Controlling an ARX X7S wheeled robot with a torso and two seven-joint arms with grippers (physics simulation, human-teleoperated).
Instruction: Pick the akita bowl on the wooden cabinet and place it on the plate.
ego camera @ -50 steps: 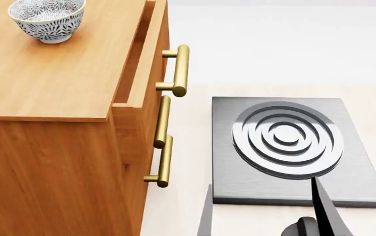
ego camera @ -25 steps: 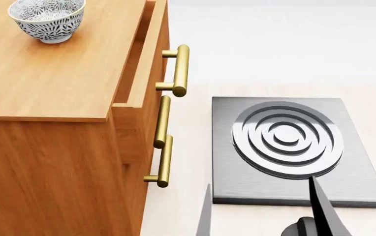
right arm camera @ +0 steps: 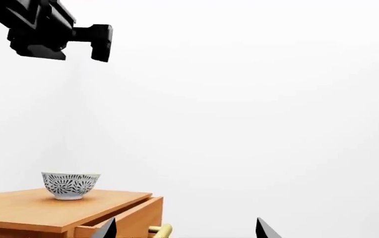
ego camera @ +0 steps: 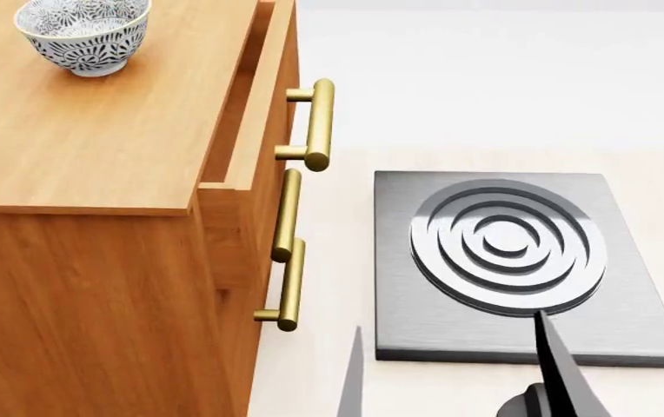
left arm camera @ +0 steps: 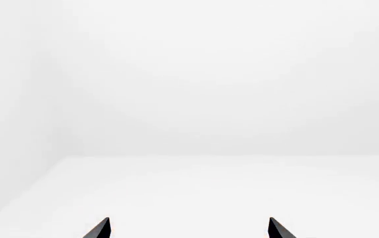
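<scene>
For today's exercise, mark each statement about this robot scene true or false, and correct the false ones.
1. The akita bowl stands upright on top of the wooden cabinet. True.
2. The right hand is shut on the bowl. False: it is open and holds nothing, and the bowl sits apart from it.
3. The cabinet's top drawer is pulled partly out. True.
4. The plate lies on the grey stove. False: no plate shows in any view; the rings are the stove's own burner.
5. The left hand is open, with only white space before it. True.
</scene>
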